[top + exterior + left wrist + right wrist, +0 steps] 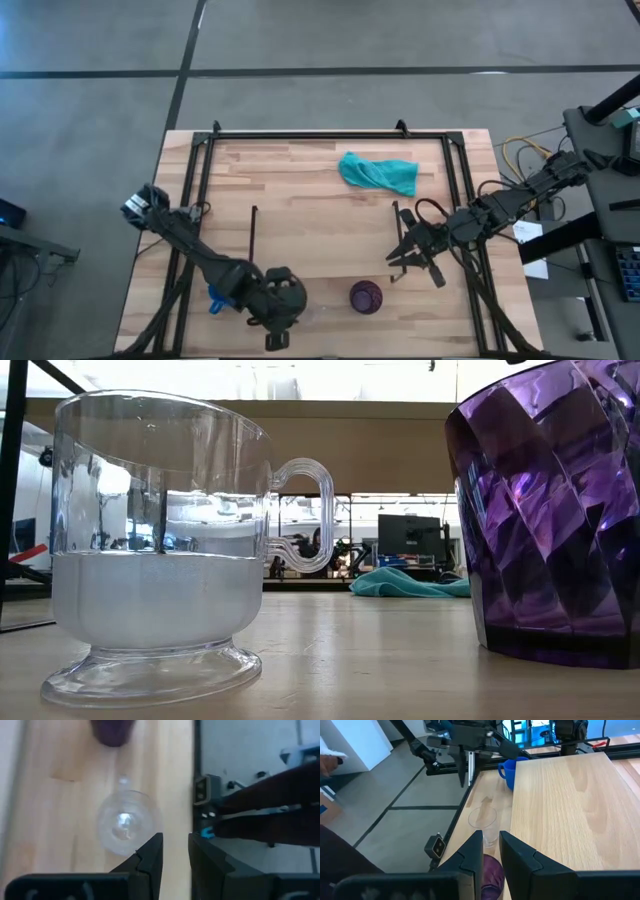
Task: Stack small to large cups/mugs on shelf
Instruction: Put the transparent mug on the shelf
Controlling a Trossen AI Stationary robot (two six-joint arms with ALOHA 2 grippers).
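Note:
The clear glass cup (127, 822) (160, 540) stands upright on its foot on the table near the near edge, its handle (300, 510) to one side. The dark purple cup (365, 297) (550, 510) stands to its right and the blue mug (215, 297) (509, 770) to its left. All three stand in front of the light wood shelf (325, 235) (570, 805). My left gripper (280, 318) (175, 837) hovers open, pointing down, just beside the glass cup. My right gripper (398, 262) (490, 836) waits partly open at the shelf's right end, above the purple cup (492, 870).
A teal cloth (378, 172) (410, 585) lies crumpled on the table behind the shelf, toward the far edge. The table's black frame (330, 133) runs along its edges. The near edge (195, 795) lies close beside the glass cup.

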